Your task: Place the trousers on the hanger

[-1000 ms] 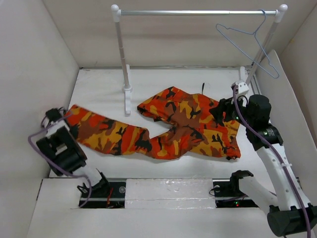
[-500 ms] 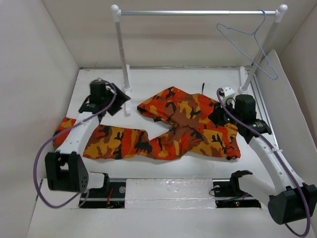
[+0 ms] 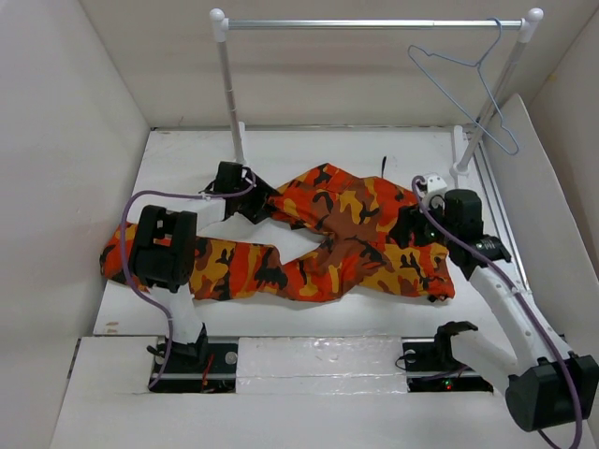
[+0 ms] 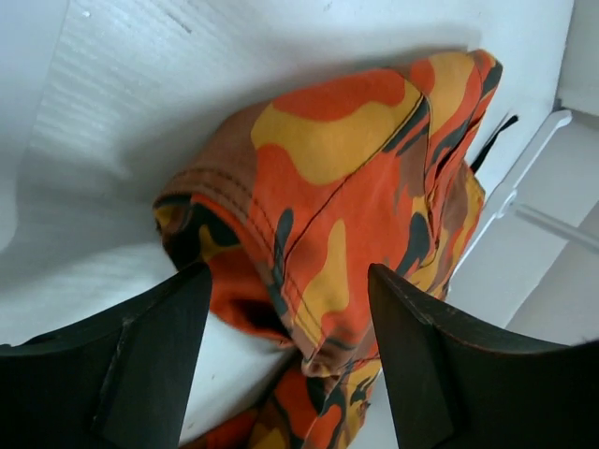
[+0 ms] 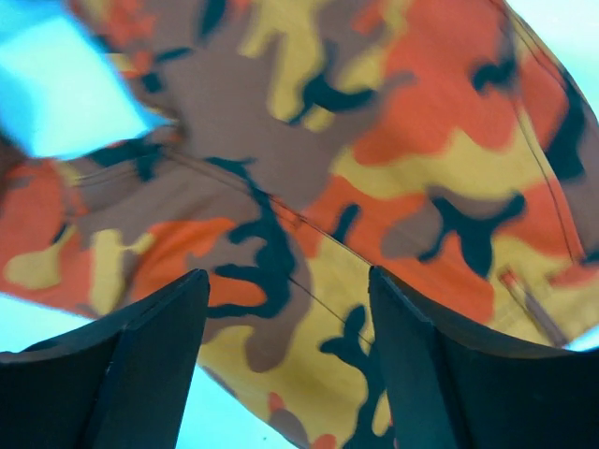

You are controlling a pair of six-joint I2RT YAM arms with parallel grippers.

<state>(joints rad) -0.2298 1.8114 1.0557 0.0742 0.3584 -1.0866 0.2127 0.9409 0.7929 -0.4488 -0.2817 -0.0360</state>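
Trousers: lying flat on the white table, mid-frame in the top view. 1 leg runs out toward the left edge. The other doubles back up toward the centre, its hem near the foot of the left rail post. The waist end lies at the right.

Change vs. 1 s ago: the cuff of the left-running leg now sits lower and further left than it did. The rest of the garment is unchanged in outline.

Hanger: hooked over the silver crossbar of the rail, upper right of the frame, tilted down to the right. It is well apart from the trousers and in the same spot as before.

Left gripper: 1 s ago it was at the far left by the leg cuff. It then passed the left post foot and is now at the hem of the doubled-back leg. In the left wrist view the gripper has its jaws apart, and the stitched hem of the trousers lies between and beyond the fingers, not pinched.

Right gripper: at the waist end, right of centre, only slightly lower than 1 s ago. In the right wrist view the gripper has its jaws spread wide, and camouflage cloth fills the view beneath them. No fold is held.
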